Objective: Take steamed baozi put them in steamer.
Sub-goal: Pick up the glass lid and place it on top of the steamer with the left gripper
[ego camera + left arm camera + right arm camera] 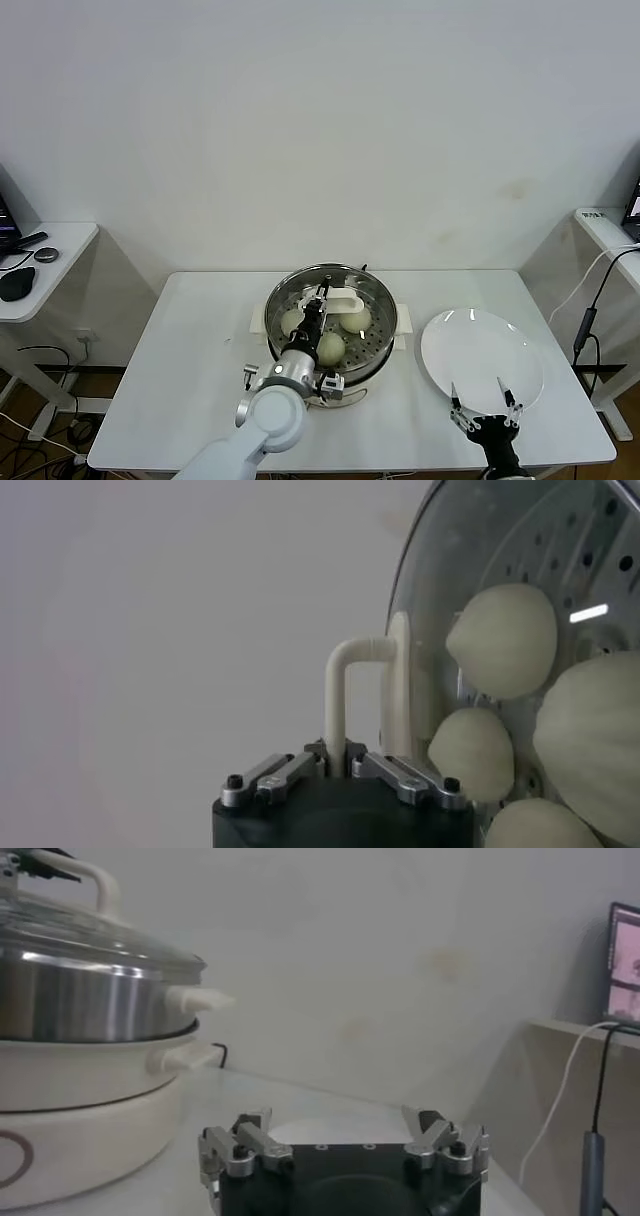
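Over the steamer [375, 352], the left gripper [322, 298] has its jaws clamped on the glass lid's handle [345, 695]; the baozi [355, 320] lie inside. Beside the steamer, the right gripper [485, 400] hovers, jaws spread, at the plate [520, 345].

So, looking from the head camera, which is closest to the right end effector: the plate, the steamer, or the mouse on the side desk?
From the right end effector:
1. Plate, right beside it.
2. Steamer, table centre.
3. Mouse, far-left desk.
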